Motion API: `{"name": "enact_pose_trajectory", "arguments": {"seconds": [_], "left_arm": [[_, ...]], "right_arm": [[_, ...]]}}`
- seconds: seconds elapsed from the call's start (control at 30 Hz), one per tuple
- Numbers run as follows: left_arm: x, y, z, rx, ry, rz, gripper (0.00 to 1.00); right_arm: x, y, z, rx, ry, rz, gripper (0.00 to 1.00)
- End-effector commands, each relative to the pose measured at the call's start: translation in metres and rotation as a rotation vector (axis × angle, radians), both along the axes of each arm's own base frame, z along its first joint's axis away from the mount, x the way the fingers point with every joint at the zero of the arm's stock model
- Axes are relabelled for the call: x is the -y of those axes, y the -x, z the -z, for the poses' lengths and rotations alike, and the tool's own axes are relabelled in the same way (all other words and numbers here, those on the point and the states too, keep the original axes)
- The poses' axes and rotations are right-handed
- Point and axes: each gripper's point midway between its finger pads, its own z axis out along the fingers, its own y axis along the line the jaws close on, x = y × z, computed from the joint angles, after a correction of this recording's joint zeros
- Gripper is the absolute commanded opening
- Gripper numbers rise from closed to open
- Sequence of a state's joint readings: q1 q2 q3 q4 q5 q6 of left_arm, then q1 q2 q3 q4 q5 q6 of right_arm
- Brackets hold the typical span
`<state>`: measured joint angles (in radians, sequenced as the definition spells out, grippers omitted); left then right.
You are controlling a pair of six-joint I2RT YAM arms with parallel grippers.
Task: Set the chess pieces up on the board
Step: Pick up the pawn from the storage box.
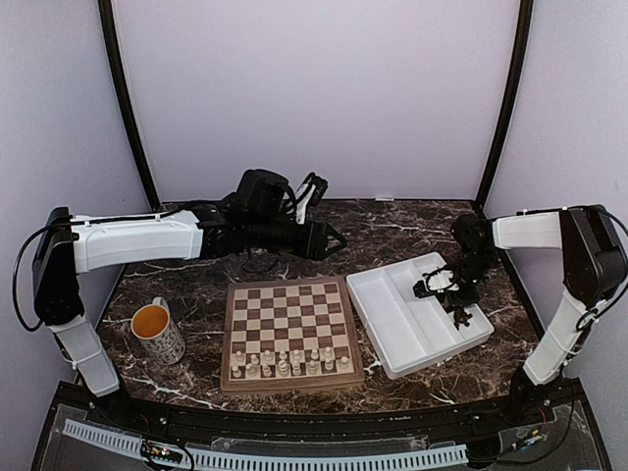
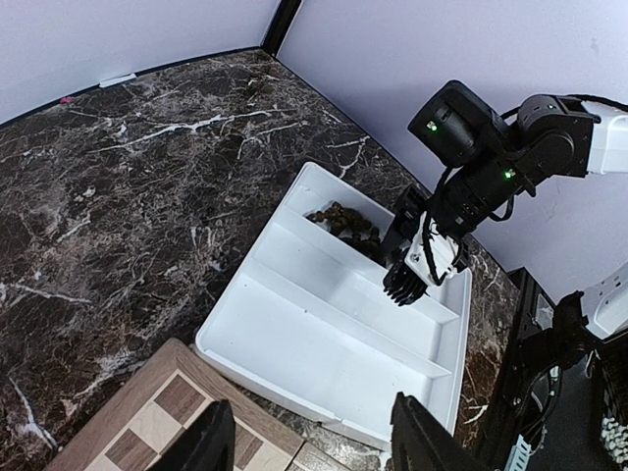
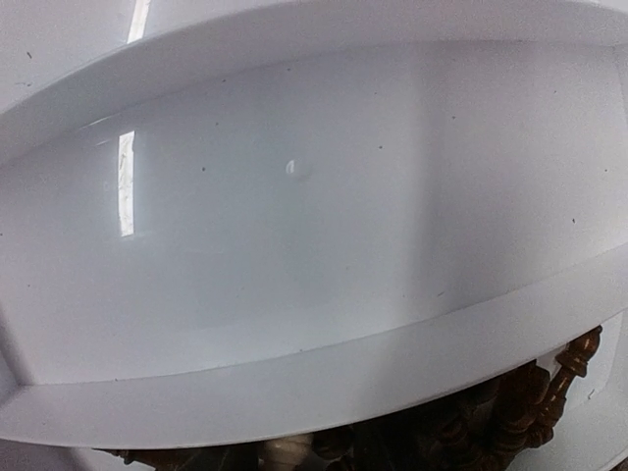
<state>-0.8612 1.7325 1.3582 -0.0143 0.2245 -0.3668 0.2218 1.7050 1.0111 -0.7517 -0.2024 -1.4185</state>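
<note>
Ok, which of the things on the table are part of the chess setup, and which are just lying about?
Job:
board
pale pieces, on its near rows
dark pieces, heaped in the tray

Lying about:
mug, left of the board

Pale lilac walls (image 1: pixel 314 88) and black posts (image 1: pixel 130 108) enclose a marbled tabletop (image 1: pixel 392 231).
</note>
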Motion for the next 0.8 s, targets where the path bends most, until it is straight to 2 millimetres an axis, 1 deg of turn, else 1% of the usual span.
{"name": "enact_pose_trajectory", "arguments": {"seconds": [0.0, 0.1, 0.27, 0.4, 0.57, 0.67, 0.77], "left_arm": [[-0.001, -0.003, -0.006, 0.007, 0.021, -0.007, 0.56], [-0.001, -0.002, -0.004, 0.003, 0.019, -0.007, 0.56], [0.002, -0.002, -0.004, 0.003, 0.023, 0.001, 0.56], [0.002, -0.002, -0.004, 0.006, 0.024, 0.006, 0.56], [0.002, -0.001, -0.003, 0.008, 0.027, 0.009, 0.56], [0.002, -0.001, -0.002, 0.009, 0.031, 0.011, 0.56], [0.001, 0.000, -0.003, 0.012, 0.037, 0.012, 0.56]], "right_arm": [[-0.015, -0.003, -0.013, 0.007, -0.082, 0.001, 0.31], [-0.014, -0.001, -0.018, 0.010, -0.091, 0.008, 0.29], [-0.009, 0.001, -0.022, -0.004, -0.086, 0.032, 0.26], [-0.002, 0.002, -0.025, -0.014, -0.070, 0.058, 0.27], [0.005, 0.007, -0.022, -0.037, -0.039, 0.085, 0.28], [0.007, 0.007, -0.023, -0.040, -0.038, 0.104, 0.26], [0.004, 0.005, -0.029, -0.040, -0.057, 0.117, 0.22]]}}
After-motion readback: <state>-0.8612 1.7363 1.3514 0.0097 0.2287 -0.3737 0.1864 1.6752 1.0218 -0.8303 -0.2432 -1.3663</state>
